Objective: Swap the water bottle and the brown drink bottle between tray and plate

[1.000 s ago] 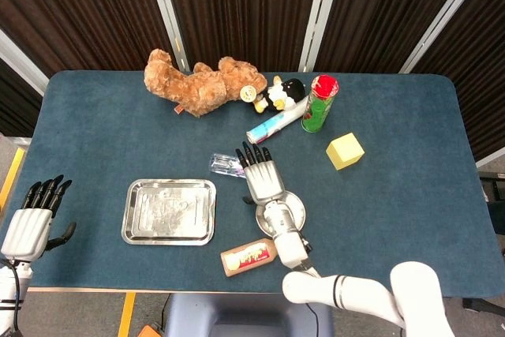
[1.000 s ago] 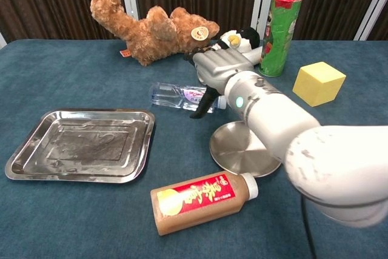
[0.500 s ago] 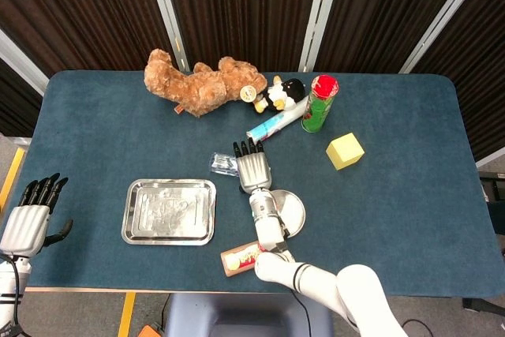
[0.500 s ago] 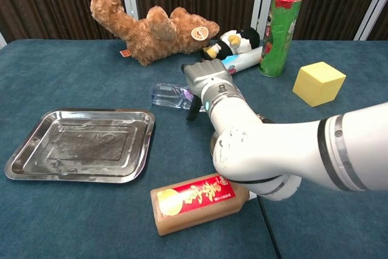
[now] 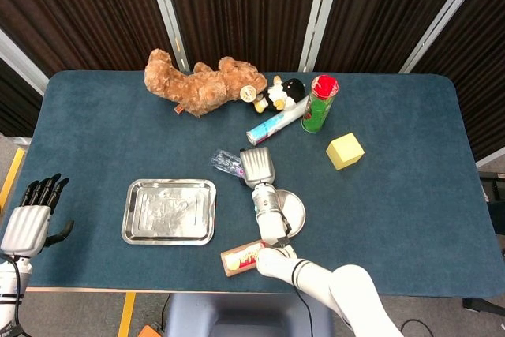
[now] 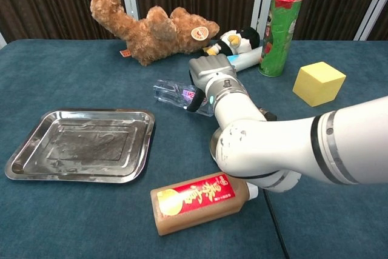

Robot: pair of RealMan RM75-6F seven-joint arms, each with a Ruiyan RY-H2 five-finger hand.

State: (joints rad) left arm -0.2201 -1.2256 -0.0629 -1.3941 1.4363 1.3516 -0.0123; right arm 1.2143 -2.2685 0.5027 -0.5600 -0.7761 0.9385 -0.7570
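Two bottles lie on their sides on the napped blue table (image 5: 95, 116), neither on its carrier. We see the clear plastic water bottle (image 6: 173, 94) just beyond the round metal plate (image 5: 297, 209), and the right hand (image 6: 209, 77) has its fingers curled over the bottle's right end with the thumb (image 6: 194, 99) across its near side, gripping it. In the chest view the bottle looks slightly raised and tilted, but we cannot tell whether it has left the cloth. The brown drink bottle (image 6: 200, 201), squarish with a red label and white cap, rests at the near edge, just left of the plate. The rectangular steel tray (image 6: 82, 147), with its scuffed, shiny floor, sits to the left. The left hand (image 5: 31, 222) hangs off the table's near left corner, fingers straight and a little apart, holding nothing. At the far side we note a plush brown bear (image 5: 201, 84), a small black-and-white toy (image 5: 282, 94), a white tube (image 5: 272, 125), a green cylindrical can (image 5: 319, 104) and a yellow foam cube (image 5: 345, 150).
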